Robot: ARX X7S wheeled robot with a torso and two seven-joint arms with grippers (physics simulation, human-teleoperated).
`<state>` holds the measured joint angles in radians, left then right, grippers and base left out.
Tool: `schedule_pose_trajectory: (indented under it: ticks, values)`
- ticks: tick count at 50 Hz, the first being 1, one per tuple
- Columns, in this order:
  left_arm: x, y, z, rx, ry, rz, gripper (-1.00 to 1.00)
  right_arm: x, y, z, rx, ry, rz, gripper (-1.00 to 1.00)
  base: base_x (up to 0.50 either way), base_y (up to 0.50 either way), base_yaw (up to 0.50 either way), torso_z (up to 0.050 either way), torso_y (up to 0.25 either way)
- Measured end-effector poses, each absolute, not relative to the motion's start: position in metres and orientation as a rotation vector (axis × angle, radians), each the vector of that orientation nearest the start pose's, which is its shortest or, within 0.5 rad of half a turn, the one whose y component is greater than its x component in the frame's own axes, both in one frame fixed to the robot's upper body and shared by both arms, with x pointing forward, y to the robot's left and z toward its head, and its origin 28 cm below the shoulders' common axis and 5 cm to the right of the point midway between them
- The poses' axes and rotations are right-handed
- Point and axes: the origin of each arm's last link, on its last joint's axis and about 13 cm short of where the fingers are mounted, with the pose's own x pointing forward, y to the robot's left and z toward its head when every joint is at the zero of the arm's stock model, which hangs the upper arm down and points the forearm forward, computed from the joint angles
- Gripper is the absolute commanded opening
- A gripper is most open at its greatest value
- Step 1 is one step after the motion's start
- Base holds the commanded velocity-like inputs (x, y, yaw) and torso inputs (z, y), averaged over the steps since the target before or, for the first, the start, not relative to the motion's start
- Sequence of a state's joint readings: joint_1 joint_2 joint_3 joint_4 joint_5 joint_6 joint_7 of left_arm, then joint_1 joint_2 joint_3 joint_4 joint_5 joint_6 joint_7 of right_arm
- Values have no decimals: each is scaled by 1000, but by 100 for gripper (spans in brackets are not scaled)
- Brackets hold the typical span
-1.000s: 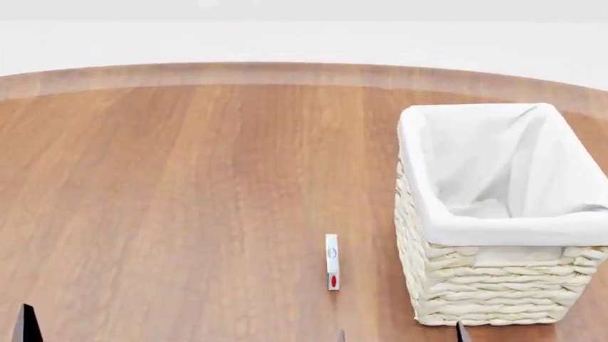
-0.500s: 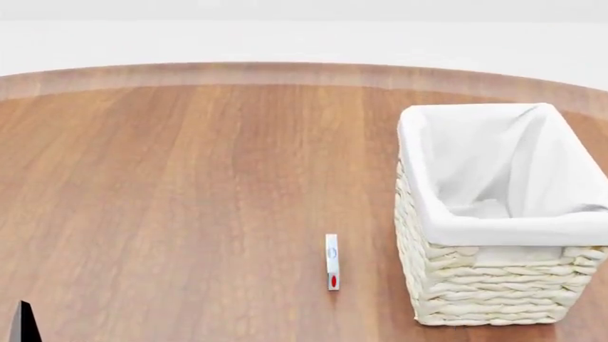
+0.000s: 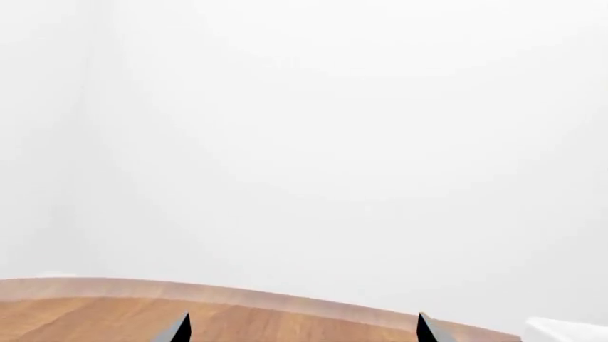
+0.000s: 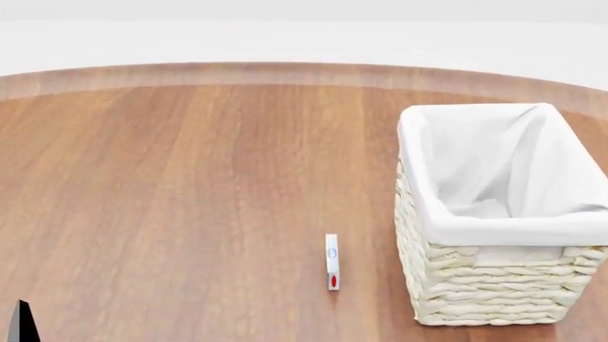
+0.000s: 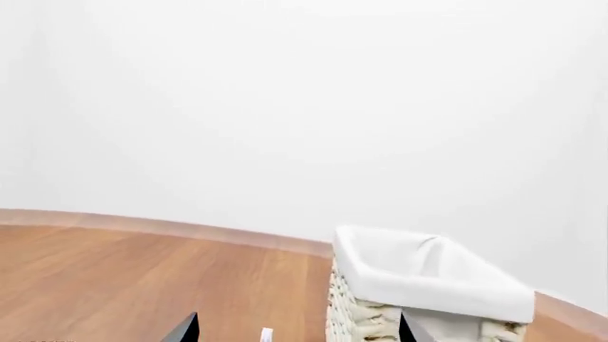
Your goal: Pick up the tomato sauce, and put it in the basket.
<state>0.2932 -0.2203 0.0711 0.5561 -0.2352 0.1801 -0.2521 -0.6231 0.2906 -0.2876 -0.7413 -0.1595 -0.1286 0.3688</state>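
A round wooden table (image 4: pixel 190 199) is seen from the head view, with a cream wicker basket (image 4: pixel 485 285) standing at its right side, the white cloth lining (image 4: pixel 494 228) folded over the rim. The inside of the basket is shown holding only the cloth. No tomato sauce can is shown in any view, so its place cannot be told. A small thin white object (image 4: pixel 332 261) (with a red spot at its near end) is seen lying flat on the wood just left of the basket, apart from it.

The left gripper (image 3: pixel 302 329) is shown in its wrist view only as two dark fingertips (image 3: pixel 176 330) held well apart, with nothing between them. The right gripper (image 5: pixel 296 329) is likewise spread, its fingertips (image 5: pixel 186 329) empty, with the basket beyond it.
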Motion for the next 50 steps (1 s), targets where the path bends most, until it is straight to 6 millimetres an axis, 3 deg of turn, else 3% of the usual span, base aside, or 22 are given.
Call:
schedule_pose_trajectory:
  ticks: [16, 50]
  values:
    - [144, 219, 92, -127, -401, 66, 100, 55, -85, 72, -99, -239, 21, 100, 0, 0, 0, 0, 0]
    - [142, 220, 92, -122, -403, 64, 100, 33, -87, 14, -73, -145, -30, 100, 0, 0, 0, 0, 0]
